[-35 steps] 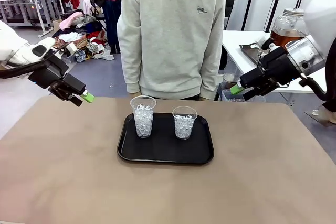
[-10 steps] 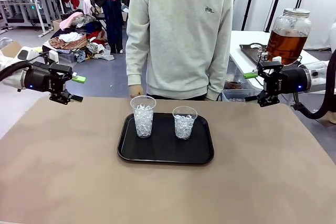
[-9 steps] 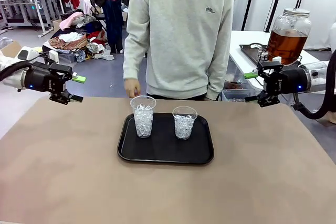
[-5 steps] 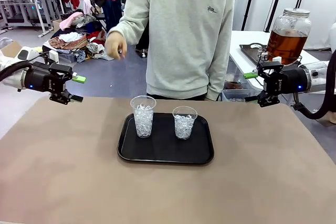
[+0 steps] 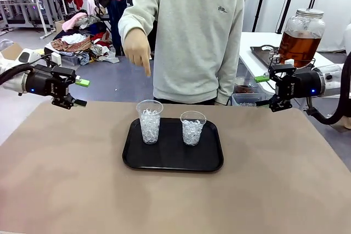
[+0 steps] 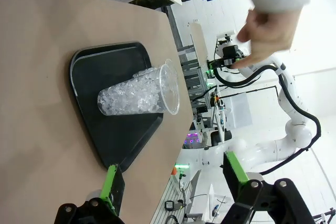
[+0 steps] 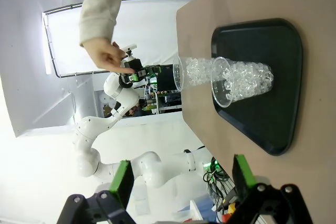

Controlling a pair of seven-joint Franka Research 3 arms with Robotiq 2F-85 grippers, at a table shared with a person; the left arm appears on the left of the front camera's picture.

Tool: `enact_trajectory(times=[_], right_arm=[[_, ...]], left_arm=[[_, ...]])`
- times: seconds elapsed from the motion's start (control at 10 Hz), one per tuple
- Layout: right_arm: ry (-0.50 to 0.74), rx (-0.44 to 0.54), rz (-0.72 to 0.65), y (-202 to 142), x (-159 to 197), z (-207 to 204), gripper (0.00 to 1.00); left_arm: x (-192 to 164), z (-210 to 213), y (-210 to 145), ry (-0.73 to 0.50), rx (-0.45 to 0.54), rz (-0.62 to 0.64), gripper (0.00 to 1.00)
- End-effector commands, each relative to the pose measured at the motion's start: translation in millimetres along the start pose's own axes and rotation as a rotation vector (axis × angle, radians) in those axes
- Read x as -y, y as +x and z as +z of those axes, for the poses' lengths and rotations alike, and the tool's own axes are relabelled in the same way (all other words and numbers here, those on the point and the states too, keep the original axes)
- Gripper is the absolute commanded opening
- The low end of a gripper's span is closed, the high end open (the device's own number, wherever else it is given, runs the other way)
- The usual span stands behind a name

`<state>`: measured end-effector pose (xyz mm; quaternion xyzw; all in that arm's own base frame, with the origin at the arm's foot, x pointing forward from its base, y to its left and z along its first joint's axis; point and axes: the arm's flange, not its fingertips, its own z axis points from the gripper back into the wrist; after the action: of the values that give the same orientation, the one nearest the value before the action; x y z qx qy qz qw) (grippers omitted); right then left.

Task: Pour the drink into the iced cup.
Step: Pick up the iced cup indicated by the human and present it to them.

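A tray (image 5: 173, 158) lies in the middle of the table (image 5: 77, 184), carrying a left cup (image 5: 149, 121) and a right cup (image 5: 192, 127) side by side. A person's hand (image 5: 137, 50) hangs above the left cup, and a jar (image 5: 300, 36) stands behind the right tool (image 5: 262, 90), off the table.

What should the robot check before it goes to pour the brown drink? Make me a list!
1. Left tool open and empty: ok.
2. Right tool open and empty: ok.
3. Left-hand cup and right-hand cup upright, iced, on the black tray: ok.
4. Drink jar held: not ok; it stands on the side table.
5. Space above the cups free: not ok; the person's hand points down over the left-hand cup.
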<state>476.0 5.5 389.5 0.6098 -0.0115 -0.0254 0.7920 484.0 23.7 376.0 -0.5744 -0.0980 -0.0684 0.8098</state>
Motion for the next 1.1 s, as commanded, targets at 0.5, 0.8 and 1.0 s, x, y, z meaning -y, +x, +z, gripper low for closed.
enact_trajectory(times=[0.5,0.8,1.0], right_arm=[[0.0,0.002,0.002,0.6,-0.8,0.7,1.0],[0.0,0.002,0.002,0.6,-0.8,0.7,1.0],[0.0,0.002,0.002,0.6,-0.8,0.7,1.0]], left_arm=[[2.5,0.9,-3.0,0.002,0.006,-0.002,1.0],[2.5,0.9,-3.0,0.002,0.006,-0.002,1.0],[2.5,0.9,-3.0,0.002,0.006,-0.002,1.0]])
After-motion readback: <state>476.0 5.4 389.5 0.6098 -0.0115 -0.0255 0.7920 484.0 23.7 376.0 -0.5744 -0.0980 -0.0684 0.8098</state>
